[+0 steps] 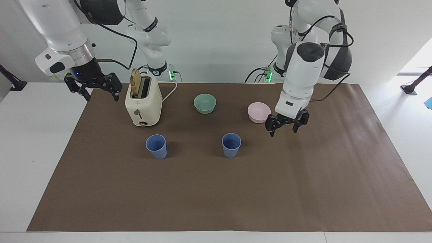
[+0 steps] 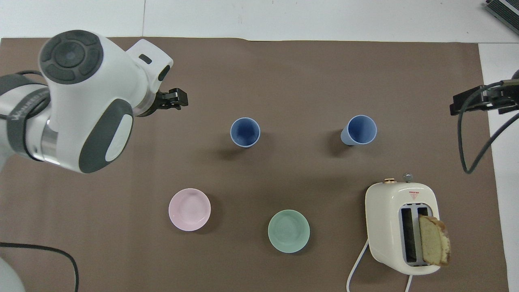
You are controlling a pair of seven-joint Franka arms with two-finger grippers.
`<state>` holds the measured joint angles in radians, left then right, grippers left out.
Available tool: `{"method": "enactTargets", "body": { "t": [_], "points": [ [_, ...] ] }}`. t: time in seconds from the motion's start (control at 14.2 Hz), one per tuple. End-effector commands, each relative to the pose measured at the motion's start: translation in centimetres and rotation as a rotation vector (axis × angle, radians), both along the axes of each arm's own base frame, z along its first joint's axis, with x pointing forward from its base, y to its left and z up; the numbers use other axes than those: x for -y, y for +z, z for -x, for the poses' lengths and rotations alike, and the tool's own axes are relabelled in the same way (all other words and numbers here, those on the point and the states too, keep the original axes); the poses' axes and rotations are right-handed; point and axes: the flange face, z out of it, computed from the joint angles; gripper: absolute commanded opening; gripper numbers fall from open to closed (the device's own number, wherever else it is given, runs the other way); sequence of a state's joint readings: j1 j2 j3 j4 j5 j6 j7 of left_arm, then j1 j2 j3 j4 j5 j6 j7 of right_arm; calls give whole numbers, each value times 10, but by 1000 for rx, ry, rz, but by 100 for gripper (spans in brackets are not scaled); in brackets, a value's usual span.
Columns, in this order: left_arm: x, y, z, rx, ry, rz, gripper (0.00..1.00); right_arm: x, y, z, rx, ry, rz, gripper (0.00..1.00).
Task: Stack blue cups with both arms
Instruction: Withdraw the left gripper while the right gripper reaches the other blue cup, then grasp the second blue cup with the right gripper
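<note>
1. Nearest the robots, a cream toaster (image 1: 143, 104) with a slice of bread (image 1: 135, 83) standing in one slot sits toward the right arm's end of the worktop (image 1: 216, 189).
2. The right hand (image 1: 98, 88) hangs over the worktop's edge beside the toaster, fingers wide and holding nothing; that arm waits.
3. A green bowl (image 1: 205, 103) and a pink bowl (image 1: 259, 112) come next.
4. The left hand (image 1: 286, 125) hovers high over the worktop, spread wide, gripping nothing.
5. Farthest out, the two blue cups stand upright and well apart: one blue cup (image 1: 231, 144) toward the left arm's end, the other blue cup (image 1: 156, 146) out from the toaster.
</note>
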<state>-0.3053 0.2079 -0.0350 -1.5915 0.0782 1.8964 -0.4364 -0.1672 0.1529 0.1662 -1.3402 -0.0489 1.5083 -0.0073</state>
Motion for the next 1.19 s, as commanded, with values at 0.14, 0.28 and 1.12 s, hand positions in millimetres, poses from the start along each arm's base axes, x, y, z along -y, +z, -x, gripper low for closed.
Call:
{"method": "enactTargets", "body": {
  "t": [0.14,0.28,1.12],
  "points": [
    [-55,29,20,-41,-102,-23,100,-30,-34,12,14,58,-26,100],
    [-77,49,27,-41,-124,-7,100,-40,-61,8,24,67,-47,100],
    [-134,99,57,-74,-238,10,100,-67,-236,-27,16,50,-80,100]
  ]
}}
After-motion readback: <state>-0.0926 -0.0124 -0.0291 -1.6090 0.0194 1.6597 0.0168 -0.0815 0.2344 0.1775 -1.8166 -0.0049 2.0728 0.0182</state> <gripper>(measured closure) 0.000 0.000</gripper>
